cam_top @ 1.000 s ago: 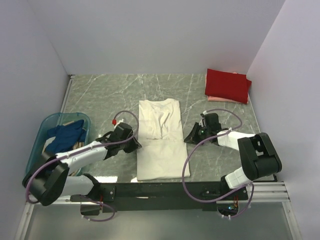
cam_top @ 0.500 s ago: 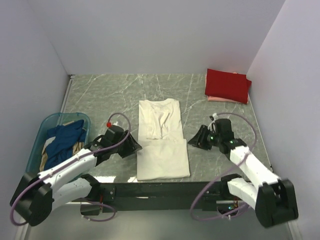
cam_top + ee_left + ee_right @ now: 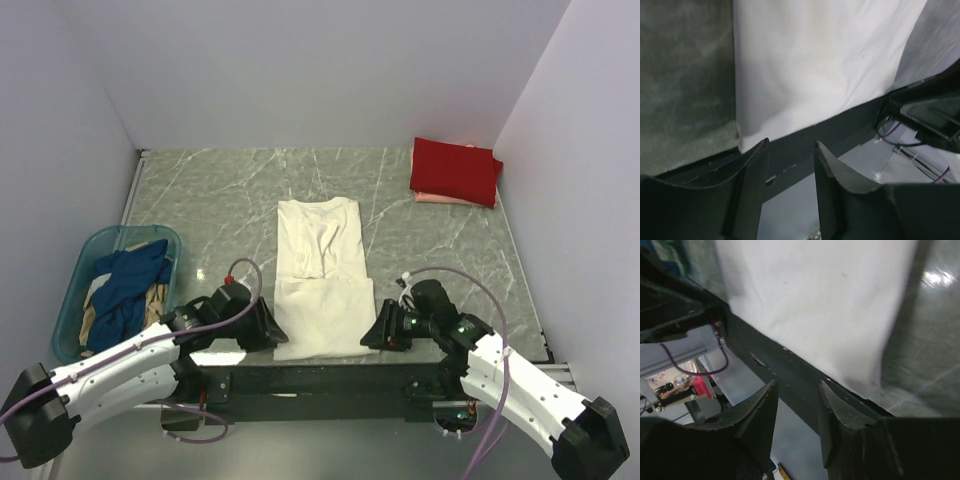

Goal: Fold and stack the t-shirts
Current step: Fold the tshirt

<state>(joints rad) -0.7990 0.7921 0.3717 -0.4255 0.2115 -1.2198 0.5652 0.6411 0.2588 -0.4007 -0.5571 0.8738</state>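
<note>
At the near edge of the green marbled table, a black metal rail runs across in front of the arm bases, and both grippers sit low just beyond it. The left gripper points at the near left corner of the cream-white cotton t-shirt. In its wrist view the two dark fingers stand apart with nothing between them, only the rail showing in the gap and the shirt's corner just past the tips. The right gripper mirrors it at the near right corner, its fingers likewise spread and empty, with the shirt's hem just beside them; whether either gripper touches the cloth cannot be told. The cream-white shirt lies flat in the middle of the table as a narrow upright strip, sleeves tucked in, and a crease runs across it about halfway up. Its near hem lies along the table's edge. To the left, a teal translucent plastic basket holds a crumpled dark blue t-shirt over a bit of tan cloth. In the far right corner, a folded red t-shirt rests on a folded pale pink t-shirt, whose edge shows beneath it.
</note>
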